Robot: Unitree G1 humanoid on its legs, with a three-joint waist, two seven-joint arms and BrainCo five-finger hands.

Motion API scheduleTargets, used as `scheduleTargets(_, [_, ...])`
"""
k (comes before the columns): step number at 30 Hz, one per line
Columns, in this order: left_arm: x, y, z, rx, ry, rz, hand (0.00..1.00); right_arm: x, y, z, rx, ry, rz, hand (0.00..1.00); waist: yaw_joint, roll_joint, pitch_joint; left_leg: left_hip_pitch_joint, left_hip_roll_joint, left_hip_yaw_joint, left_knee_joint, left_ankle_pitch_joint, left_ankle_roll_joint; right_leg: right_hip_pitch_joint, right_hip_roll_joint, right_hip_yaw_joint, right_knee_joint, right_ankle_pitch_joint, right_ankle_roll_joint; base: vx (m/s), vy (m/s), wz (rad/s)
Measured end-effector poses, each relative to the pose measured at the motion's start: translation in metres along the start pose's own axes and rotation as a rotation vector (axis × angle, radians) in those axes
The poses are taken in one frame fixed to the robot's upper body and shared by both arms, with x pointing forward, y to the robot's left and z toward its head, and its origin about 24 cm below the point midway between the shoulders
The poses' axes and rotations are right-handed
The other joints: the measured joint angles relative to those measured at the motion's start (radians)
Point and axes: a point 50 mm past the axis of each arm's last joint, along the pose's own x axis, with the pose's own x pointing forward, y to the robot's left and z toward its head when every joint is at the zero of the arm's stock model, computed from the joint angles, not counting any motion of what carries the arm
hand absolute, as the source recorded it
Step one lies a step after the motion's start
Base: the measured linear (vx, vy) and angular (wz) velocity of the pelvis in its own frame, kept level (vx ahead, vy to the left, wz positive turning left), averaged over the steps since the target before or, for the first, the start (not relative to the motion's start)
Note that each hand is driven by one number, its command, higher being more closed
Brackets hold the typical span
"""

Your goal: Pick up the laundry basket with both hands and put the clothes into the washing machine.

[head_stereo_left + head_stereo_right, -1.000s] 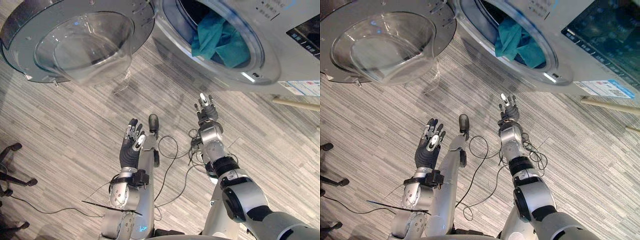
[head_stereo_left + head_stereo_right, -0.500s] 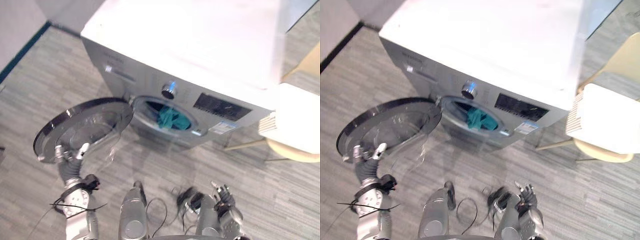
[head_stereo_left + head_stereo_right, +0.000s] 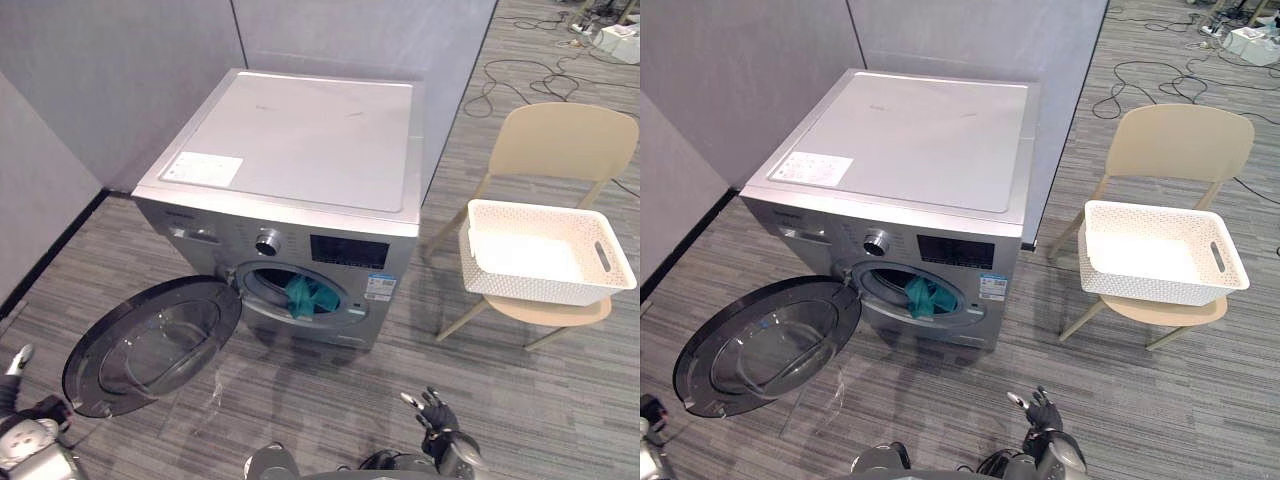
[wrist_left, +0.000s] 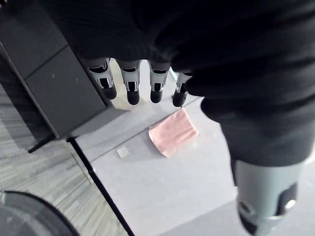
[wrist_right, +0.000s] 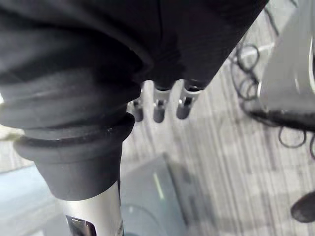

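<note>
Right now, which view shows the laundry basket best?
The right eye view: the whole white laundry basket sits on the beige chair, well inside the picture. The left eye view shows it too, nearer the edge. The right wrist view looks toward the floor.

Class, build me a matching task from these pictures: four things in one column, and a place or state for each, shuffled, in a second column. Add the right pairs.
Column one
1. washing machine door
2. laundry basket
3. teal cloth
4. chair

Column two
A. in the round opening of the washing machine
B. standing to the right of the washing machine
C. swung wide open
D. resting on the chair seat

Pairs: 1-C, 2-D, 3-A, 4-B
</note>
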Motion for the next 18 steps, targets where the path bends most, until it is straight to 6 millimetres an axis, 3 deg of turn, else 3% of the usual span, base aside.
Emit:
scheduleTargets(1, [0.018,0.027,0.001,0.019,0.031,0.072,0.0,-0.001,-0.019,-0.003,-0.012,0.024,-0.058,0.0,0.0,-0.007,-0.004,-0.01,-0.004,-0.119,0.047,-0.008,-0.004,0.002,0.0,0.03,-0.014,0.019,-0.038,0.02,0.0,-0.67])
scheduleTargets(2, [0.029,0.039,0.002,0.036,0.061,0.106,0.0,-0.004,-0.037,-0.005,-0.002,0.042,-0.115,0.0,0.0,-0.009,-0.009,-0.007,-0.003,-0.178,0.031,-0.007,-0.004,0.008,0.0,0.042,-0.041,0.046,-0.071,0.02,0.031,-0.58])
scheduleTargets(4, [0.037,0.045,0.003,0.059,0.085,0.101,0.0,-0.011,-0.059,-0.01,0.025,0.052,-0.186,0.0,-0.007,0.008,-0.019,0.036,-0.007,-0.202,-0.089,0.007,-0.026,0.033,0.002,0.04,-0.076,0.07,-0.055,0.04,0.122,-0.06])
scheduleTargets(6, [0.04,0.044,-0.006,0.051,0.141,0.07,0.0,-0.019,-0.08,-0.017,0.058,0.067,-0.253,0.0,-0.035,0.049,-0.038,0.075,-0.018,-0.207,-0.226,0.071,-0.083,0.049,0.002,0.02,-0.077,0.079,-0.041,0.08,0.245,0.25])
scheduleTargets(7, [0.041,0.04,-0.01,0.043,0.172,0.048,0.0,-0.023,-0.09,-0.02,0.074,0.073,-0.286,0.0,-0.044,0.064,-0.046,0.092,-0.022,-0.199,-0.252,0.044,-0.097,0.048,-0.004,0.018,-0.068,0.081,-0.025,0.08,0.333,0.34])
scheduleTargets(9, [0.044,0.038,-0.013,0.042,0.209,0.02,0.0,-0.024,-0.084,-0.03,0.131,0.092,-0.291,0.0,-0.059,0.039,-0.04,0.102,-0.069,-0.205,-0.298,0.033,-0.106,0.031,-0.052,0.029,-0.074,0.101,0.036,0.04,0.334,0.18])
scheduleTargets(12, [0.044,0.028,-0.009,0.041,0.201,-0.032,0.0,-0.023,-0.077,-0.034,0.17,0.098,-0.284,0.0,-0.058,-0.005,-0.036,0.1,-0.111,-0.205,-0.296,0.022,-0.087,0.039,-0.084,0.036,-0.113,0.136,0.085,-0.04,0.227,0.05])
scheduleTargets(13, [0.044,0.023,-0.009,0.071,0.197,-0.06,0.0,-0.023,-0.078,-0.03,0.18,0.08,-0.289,0.0,-0.054,-0.006,-0.035,0.098,-0.121,-0.203,-0.292,0.004,-0.059,0.041,-0.088,0.041,-0.124,0.148,0.096,-0.07,0.165,0.02])
scheduleTargets(18, [0.048,-0.003,0.016,0.108,0.124,-0.138,0.0,-0.008,-0.055,-0.002,0.155,-0.005,-0.209,0.0,-0.045,0.004,0.011,0.057,-0.139,-0.209,-0.299,-0.034,-0.016,0.005,-0.098,0.048,-0.136,0.178,0.114,-0.11,0.119,0.01])
